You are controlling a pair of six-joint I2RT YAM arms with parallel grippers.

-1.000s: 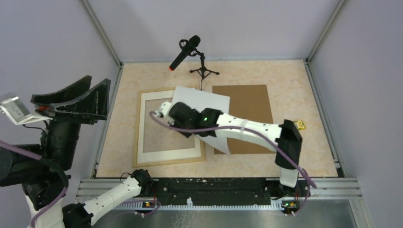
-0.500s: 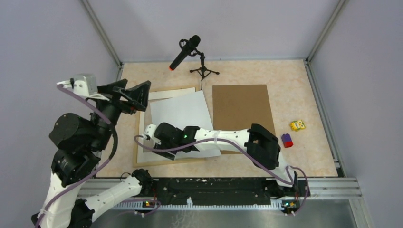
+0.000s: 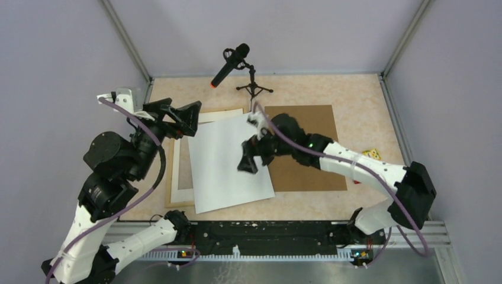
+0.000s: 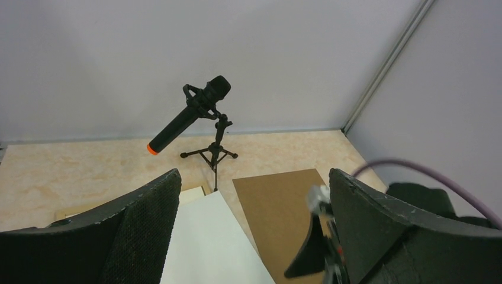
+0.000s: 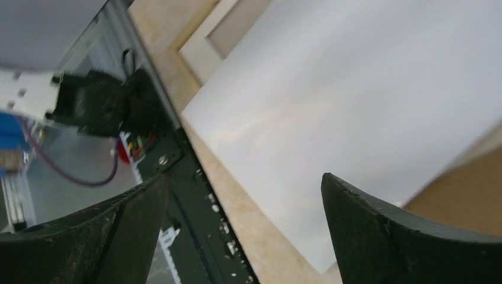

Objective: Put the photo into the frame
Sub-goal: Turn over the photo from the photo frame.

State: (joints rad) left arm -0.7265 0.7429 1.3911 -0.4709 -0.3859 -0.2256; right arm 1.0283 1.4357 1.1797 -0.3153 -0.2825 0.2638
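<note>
1. Two grippers stand wide open and neither holds anything. The right gripper (image 3: 256, 158) hangs over the right edge of the photo (image 3: 228, 163), and in its wrist view white paper, beige table and the black front rail show between its spread fingers. The left gripper (image 3: 182, 118) is raised at the upper left of the top view, near the photo's far left corner.
2. Lying white side up in the middle of the table, the photo is skewed. Its left part covers the right side of the frame (image 3: 171, 192) and of the white mat (image 3: 184, 196) inside it. Its right edge overlaps the left edge of the brown backing board (image 3: 296, 177).
3. Only the blank back shows, so the print is probably face down, though no view confirms it.
4. Placement looks half done: the sheet is on the frame but not seated in it.
5. Next, the photo needs a slide toward the left of the picture and a slight turn until its edges run parallel with the wooden strips. A flat, light push seems safer than a pinch on thin paper.
6. Behind everything, the microphone (image 3: 231, 62) on its stand reaches almost to the photo's far right corner.
</note>
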